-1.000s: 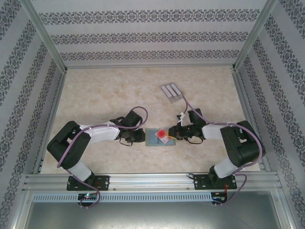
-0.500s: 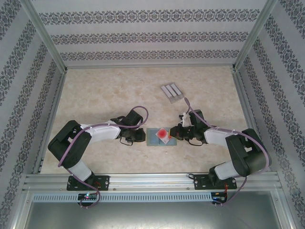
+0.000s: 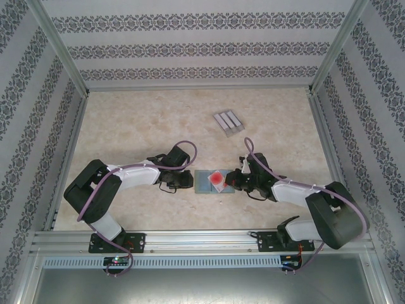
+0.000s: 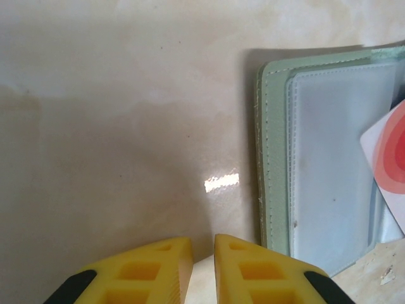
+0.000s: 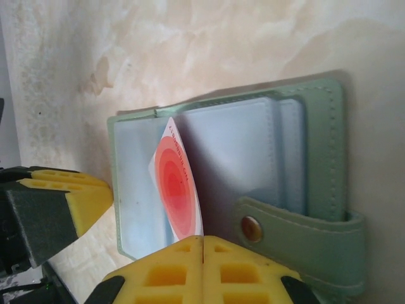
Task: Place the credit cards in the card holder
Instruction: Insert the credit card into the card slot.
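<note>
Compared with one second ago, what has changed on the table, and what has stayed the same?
The right arm's elbow swung toward the near edge, and the right gripper closed its jaws at the edge of the red card. The left gripper, the card holder and the ribbed stand stayed put.

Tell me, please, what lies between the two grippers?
The open card holder with a red-and-white card lies between the left gripper and the right gripper, as the top view shows.
</note>
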Robot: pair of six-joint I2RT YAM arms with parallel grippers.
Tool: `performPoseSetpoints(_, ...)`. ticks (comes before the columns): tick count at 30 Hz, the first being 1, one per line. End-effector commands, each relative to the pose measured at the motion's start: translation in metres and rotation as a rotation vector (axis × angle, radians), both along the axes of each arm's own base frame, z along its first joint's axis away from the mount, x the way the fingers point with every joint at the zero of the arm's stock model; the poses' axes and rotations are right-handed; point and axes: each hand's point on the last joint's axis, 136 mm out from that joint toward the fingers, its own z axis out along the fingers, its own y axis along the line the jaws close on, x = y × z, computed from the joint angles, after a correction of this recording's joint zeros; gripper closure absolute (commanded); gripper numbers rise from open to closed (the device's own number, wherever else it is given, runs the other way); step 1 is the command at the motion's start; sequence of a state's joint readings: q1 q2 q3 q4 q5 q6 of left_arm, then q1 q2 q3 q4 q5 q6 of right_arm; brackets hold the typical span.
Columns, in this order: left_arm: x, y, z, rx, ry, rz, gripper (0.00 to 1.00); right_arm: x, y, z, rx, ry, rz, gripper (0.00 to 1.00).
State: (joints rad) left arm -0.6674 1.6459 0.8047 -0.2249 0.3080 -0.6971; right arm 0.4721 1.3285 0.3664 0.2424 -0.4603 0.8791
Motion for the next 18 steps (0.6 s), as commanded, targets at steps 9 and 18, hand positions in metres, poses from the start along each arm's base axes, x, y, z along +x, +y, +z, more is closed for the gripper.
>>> performPoseSetpoints(9, -0.011, 0.001, -0.03, 0.018, 0.053, -0.011, 0.79, -0.001, -0.02, -0.013, -0.136, -0.041, -0.216, 1.0)
performPoseSetpoints(18, -0.01, -0.001, -0.029, 0.014, 0.053, -0.019, 0.77, 0.0, 0.004, -0.006, -0.133, -0.031, -0.222, 0.99)
